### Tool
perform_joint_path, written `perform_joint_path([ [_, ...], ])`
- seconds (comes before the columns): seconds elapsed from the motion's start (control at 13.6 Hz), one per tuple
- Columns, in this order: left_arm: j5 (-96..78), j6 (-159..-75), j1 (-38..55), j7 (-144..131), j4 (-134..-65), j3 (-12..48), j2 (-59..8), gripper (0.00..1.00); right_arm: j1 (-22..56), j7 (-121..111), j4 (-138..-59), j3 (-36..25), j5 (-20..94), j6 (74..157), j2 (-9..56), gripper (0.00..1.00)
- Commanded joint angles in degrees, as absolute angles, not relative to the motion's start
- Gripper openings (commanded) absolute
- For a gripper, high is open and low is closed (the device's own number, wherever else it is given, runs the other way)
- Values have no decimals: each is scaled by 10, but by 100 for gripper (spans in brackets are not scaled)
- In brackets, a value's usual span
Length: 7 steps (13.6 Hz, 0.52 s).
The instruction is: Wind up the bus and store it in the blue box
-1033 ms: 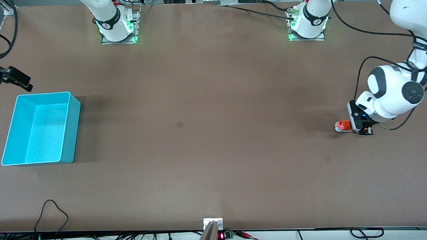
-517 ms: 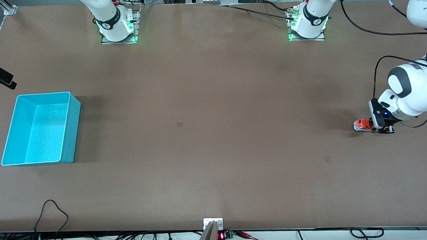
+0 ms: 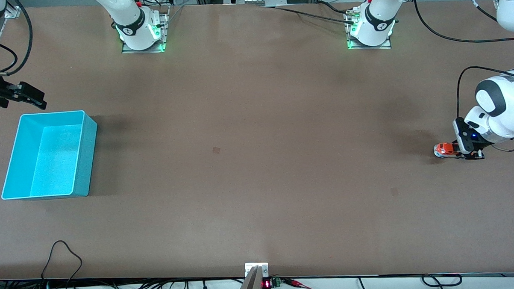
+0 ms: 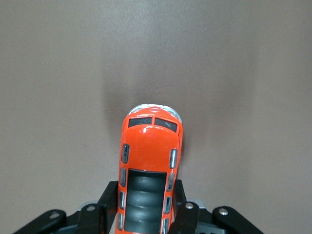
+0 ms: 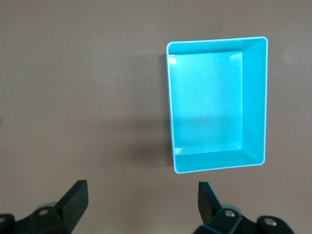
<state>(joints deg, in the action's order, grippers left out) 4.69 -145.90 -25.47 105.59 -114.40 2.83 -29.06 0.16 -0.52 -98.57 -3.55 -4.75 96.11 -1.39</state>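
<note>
Left claw is pinched on the rear of the bus, which sits on the tabletop at the left arm's end, nose pointing toward the right arm's end. Right claw is spread wide and holds nothing, up in the air over bare tabletop just beside the blue box. The blue box stands at the right arm's end, well apart from the bus.

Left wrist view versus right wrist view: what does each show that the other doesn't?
Only the left wrist view shows the bus, orange with a dark roof panel, clamped at its rear between the left tool's fingers. Only the right wrist view shows the box, empty, with the right tool open above the table beside it. Both share the bare brown table.
</note>
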Motion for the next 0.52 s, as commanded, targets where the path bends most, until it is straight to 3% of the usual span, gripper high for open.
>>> perform_joint_path([
  [0.0, 55, -1447, -267, 1068, -1130, 31, -314, 100, -3, -14, -991, -36, -40, 958, -24, 100],
  [0.44, 51, -1285, -257, 1049, -1071, 37, -278, 100, -3, -18, -987, -40, -50, 955, -24, 100],
])
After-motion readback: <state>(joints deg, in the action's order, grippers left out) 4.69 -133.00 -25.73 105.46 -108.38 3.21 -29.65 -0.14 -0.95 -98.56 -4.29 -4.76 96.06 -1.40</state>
